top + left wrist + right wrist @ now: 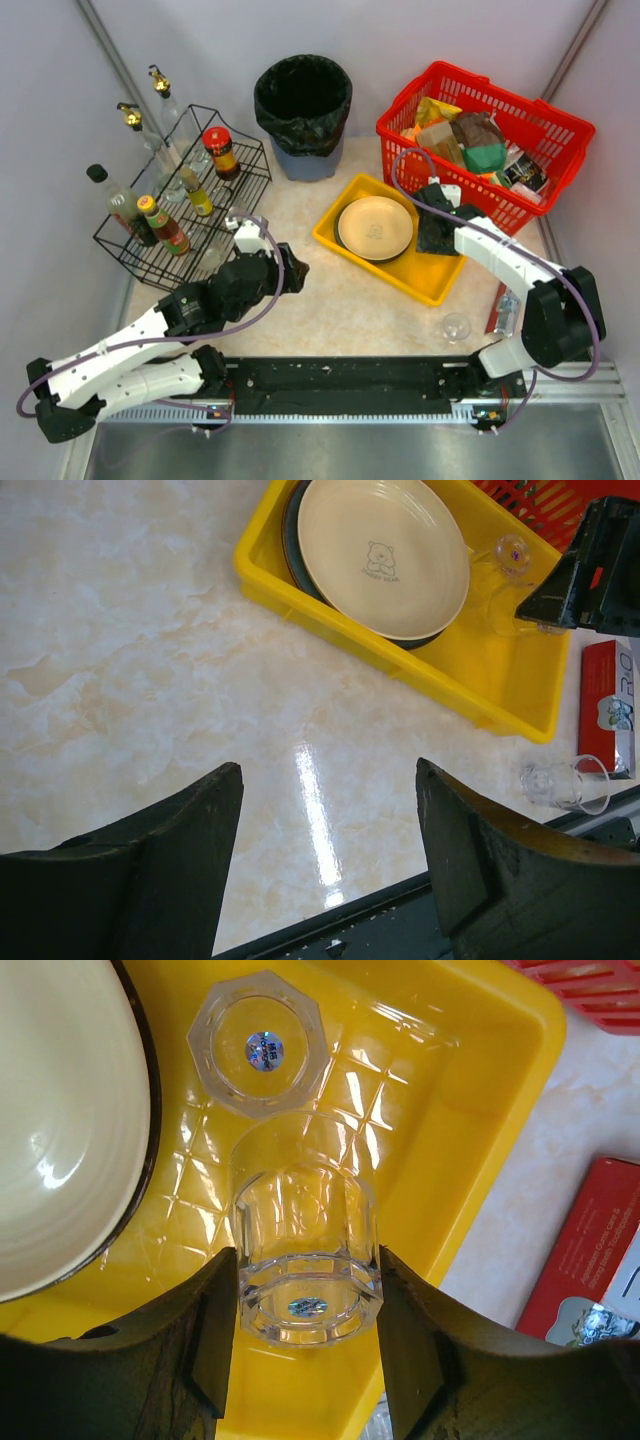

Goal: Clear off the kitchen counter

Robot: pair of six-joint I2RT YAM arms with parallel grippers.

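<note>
— What was the bench (130,660) made of?

— A smooth beige-pink slab with a faint marbled stone pattern. It was glossy enough to throw back a bright streak of light. It lay at the foot of pale grey-lilac walls and ran under everything in view.

— And the left tool (325,810)?

— Its two dark, blunt fingers stood wide apart above a bare stretch of that slab, with nothing between them.

— The right tool (305,1280)?

— It was closed on a clear glass (305,1250), a thick-walled tumbler with faceted sides, one finger pressed to each flank. The glass was over the yellow tray (480,1110), shiny moulded plastic with a diamond pattern in its floor. I couldn't tell whether it touched down.

— What else was in the tray?

— A second glass (258,1045), eight-sided in outline with a small sticker at its centre. There was also a round cream plate (385,555) with a smooth rim and a little bear printed in the middle (a darker plate showed under its edge).

— Anything loose on the slab?

— A third glass (565,780) sat near the front edge, just beside a flat red box (605,700).

— Farther back?

— A red plastic basket (560,125) with latticed walls was full of packets. Next to it were a round bin (303,100) lined with a black bag and a black wire rack (250,195) holding bottles (165,225).
</note>
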